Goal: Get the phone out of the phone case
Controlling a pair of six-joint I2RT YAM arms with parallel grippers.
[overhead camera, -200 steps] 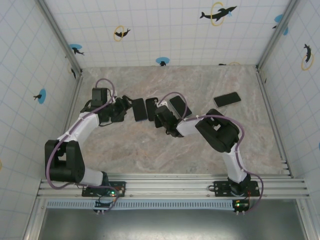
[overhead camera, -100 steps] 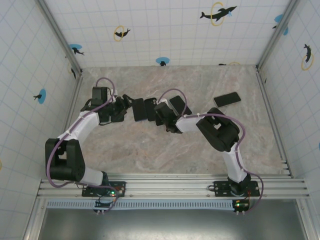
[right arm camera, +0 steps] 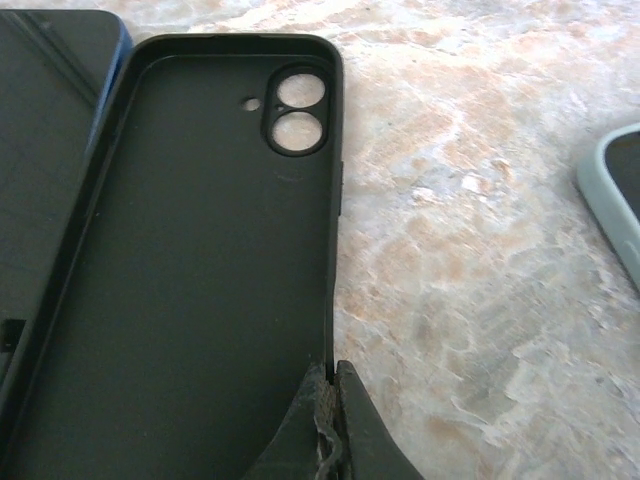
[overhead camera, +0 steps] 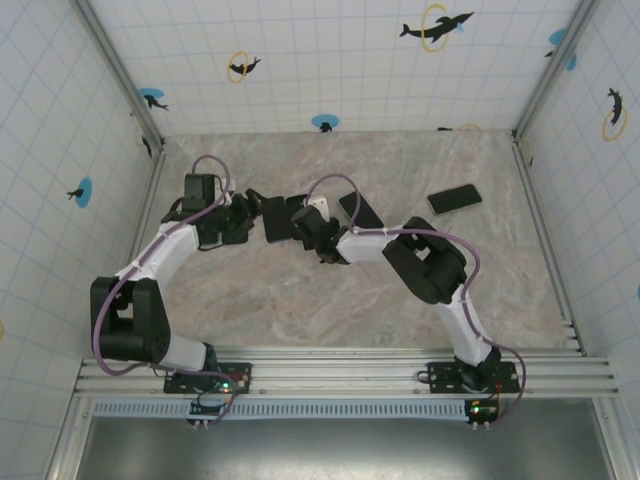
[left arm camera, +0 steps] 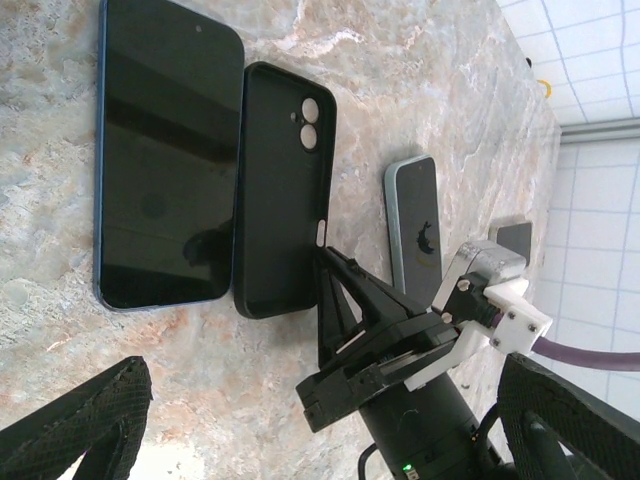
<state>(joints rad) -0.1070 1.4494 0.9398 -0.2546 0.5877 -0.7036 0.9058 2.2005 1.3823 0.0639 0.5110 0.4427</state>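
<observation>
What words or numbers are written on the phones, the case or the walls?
No words or numbers can be read anywhere.
The pale phone has a small dark mark on it, too blurred to read.
The phone and phone case are blank.
The dolphin stickers on the walls have no letters.

No word or number can be read anywhere, neither on the phone (left arm camera: 165, 150) nor on the phone case (left arm camera: 280, 200). The pale phone (left arm camera: 412, 225) beside them bears a small dark mark (left arm camera: 422, 237) (too blurred to name). The walls carry dolphin decals (overhead camera: 436, 26), pictures without lettering.
</observation>
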